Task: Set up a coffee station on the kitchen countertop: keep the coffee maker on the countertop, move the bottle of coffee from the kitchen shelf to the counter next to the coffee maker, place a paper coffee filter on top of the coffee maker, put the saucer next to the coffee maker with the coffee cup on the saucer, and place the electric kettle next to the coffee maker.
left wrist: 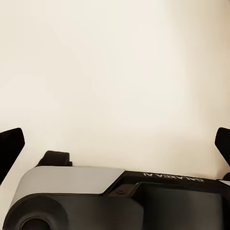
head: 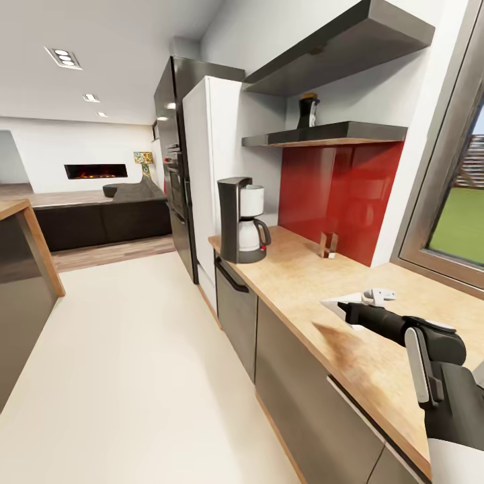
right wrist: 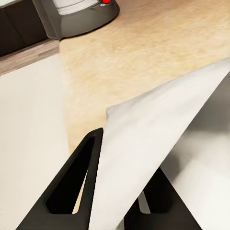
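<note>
Right pincer [right wrist: 117, 191]: closed on the paper coffee filter [right wrist: 158, 143], held above the surface [head: 302, 282]
Left pincer [left wrist: 115, 143]: spread wide (nothing held)
Coffee maker [head: 240, 220]: upright at the surface's far end

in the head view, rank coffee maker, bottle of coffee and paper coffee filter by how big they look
1. coffee maker, clearly largest.
2. paper coffee filter, nearer and partly hidden by the right hand.
3. bottle of coffee.

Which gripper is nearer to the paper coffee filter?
The right. The right gripper is closed on the paper coffee filter above the countertop. The left gripper is open over pale floor, away from it.
</note>
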